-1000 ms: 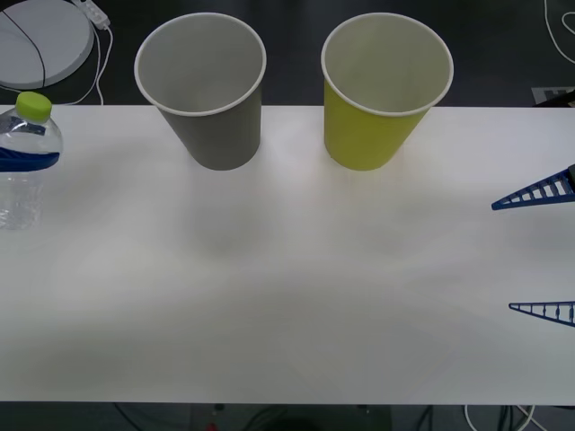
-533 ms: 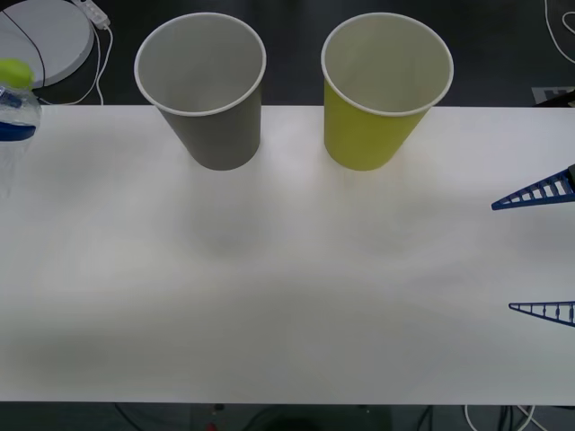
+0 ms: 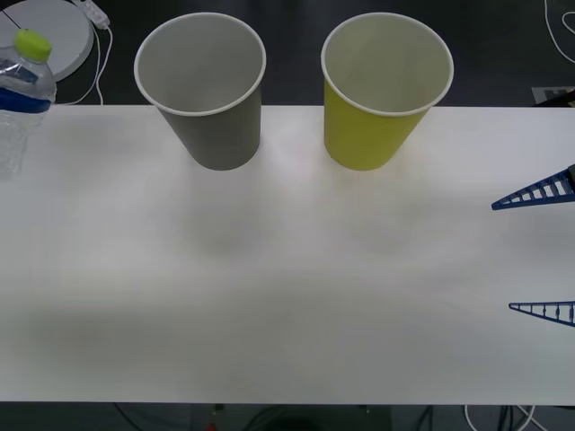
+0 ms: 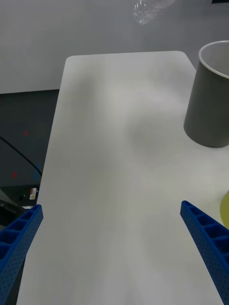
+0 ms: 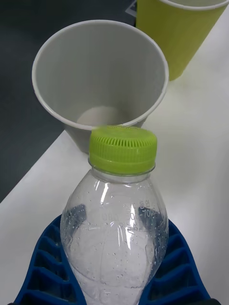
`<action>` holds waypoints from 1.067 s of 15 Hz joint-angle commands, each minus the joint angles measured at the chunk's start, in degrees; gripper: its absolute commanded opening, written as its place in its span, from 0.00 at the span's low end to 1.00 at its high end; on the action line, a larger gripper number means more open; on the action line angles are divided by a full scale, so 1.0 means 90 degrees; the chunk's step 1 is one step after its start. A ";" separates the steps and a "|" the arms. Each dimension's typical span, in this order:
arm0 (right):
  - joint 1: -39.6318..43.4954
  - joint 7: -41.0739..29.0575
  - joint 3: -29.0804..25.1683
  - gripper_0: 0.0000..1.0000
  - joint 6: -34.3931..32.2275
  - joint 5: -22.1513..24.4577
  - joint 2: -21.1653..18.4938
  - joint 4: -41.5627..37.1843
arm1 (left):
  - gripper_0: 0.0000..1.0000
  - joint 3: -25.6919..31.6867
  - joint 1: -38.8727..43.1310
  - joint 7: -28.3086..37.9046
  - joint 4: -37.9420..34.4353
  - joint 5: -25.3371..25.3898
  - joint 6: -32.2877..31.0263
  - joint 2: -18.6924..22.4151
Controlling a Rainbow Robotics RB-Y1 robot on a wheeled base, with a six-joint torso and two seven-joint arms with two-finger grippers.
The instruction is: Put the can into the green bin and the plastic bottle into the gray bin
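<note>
The plastic bottle (image 3: 22, 90), clear with a lime-green cap, hangs at the far left of the front view. My left gripper (image 5: 114, 248) is shut on the plastic bottle (image 5: 114, 190), its blue fingers hugging both sides. Just beyond the cap stands the gray bin (image 5: 100, 71), upright and with nothing inside. The gray bin (image 3: 211, 117) and the green bin (image 3: 373, 126) stand side by side at the table's back edge. My right gripper (image 3: 501, 257) stands open at the table's right edge, nothing between its fingers. The can is out of view.
The white table (image 3: 287, 269) stretches bare between the bins and the front edge. A white round disc (image 3: 49, 40) with a cable lies beyond the back left corner. In the right wrist view my right gripper (image 4: 110, 206) faces the bare table.
The bottle has risen from the table's left side and moved toward the back, dipping past the left edge on the way. The right arm has not moved.
</note>
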 commanded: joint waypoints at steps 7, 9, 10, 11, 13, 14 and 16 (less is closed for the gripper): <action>0.0000 0.0000 0.0000 1.00 0.0000 0.0000 0.0000 0.0000 | 0.00 -0.2081 -0.2629 0.0213 0.1060 -0.0287 -0.0750 -0.0002; 0.0000 0.0000 0.0000 1.00 0.0000 0.0000 0.0000 0.0000 | 0.00 -0.2667 -0.3235 0.0242 0.1314 -0.0287 -0.0750 -0.0011; 0.0000 0.0000 0.0000 1.00 0.0000 0.0000 0.0000 0.0000 | 0.00 -0.2960 -0.3557 0.0252 0.1441 -0.0287 -0.0750 -0.0051; 0.0000 0.0000 0.0000 1.00 0.0000 0.0000 0.0000 0.0000 | 0.00 -0.3194 -0.3801 0.0262 0.1568 -0.0287 -0.0770 -0.0090; 0.0000 0.0000 0.0000 1.00 0.0000 0.0000 0.0000 0.0000 | 0.00 -0.3565 -0.4377 0.0271 0.1939 -0.0336 -0.1053 -0.0275; 0.0000 0.0000 0.0000 1.00 0.0000 0.0000 0.0000 0.0000 | 0.00 -0.3672 -0.4612 0.0291 0.2105 -0.0365 -0.1190 -0.0383; 0.0000 0.0000 0.0000 1.00 0.0000 0.0000 0.0000 0.0000 | 0.00 -0.3790 -0.4944 0.0320 0.2340 -0.0590 -0.1414 -0.0578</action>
